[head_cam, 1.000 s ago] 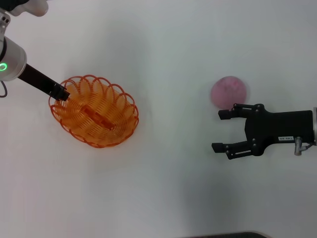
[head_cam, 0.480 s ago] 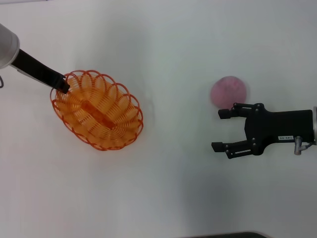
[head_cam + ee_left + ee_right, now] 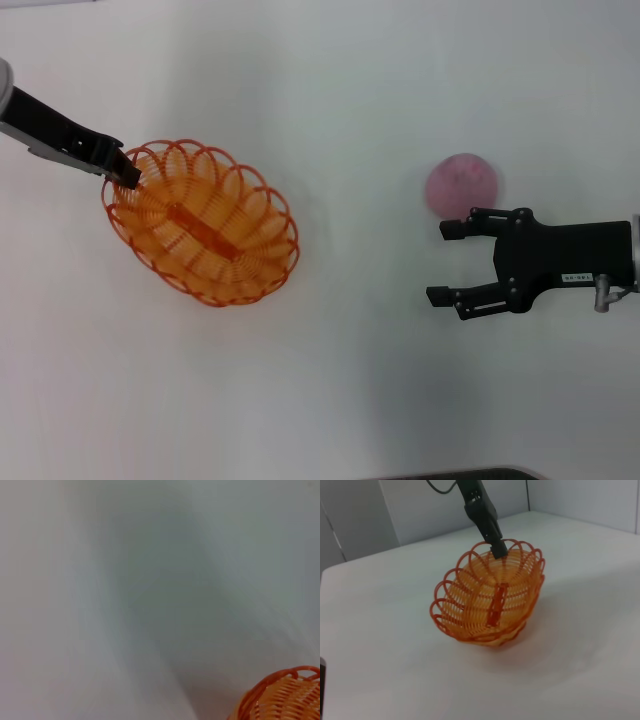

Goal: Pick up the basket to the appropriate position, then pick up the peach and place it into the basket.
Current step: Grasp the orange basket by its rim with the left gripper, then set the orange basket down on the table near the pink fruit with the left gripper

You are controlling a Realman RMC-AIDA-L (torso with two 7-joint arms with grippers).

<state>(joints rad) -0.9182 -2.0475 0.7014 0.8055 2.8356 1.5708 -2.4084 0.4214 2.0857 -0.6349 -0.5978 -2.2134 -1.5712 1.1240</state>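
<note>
Basket [image 3: 200,236] work was only partly done at this point, by the look of it. The looped rim was pinched by the left pincer [image 3: 124,172] at its far-left end, and in the right wrist view the basket [image 3: 490,600] was seen tilted, hanging from that grip with its low side near or on the table [image 3: 350,380]; whether it touched couldn't be told. So it was judged as mid-carry, not set down yet.

Nothing had been done with the peach [image 3: 463,185]. It was sat on the table just beyond the upper finger of the right pincer [image 3: 445,262], close but not touched. That pincer was spread wide with nothing in it, pointed toward the basket, which was well apart from it.

Left to do: basket placed, peach grabbed, peach dropped in.

Count: one basket, one peach, two pincers.
</note>
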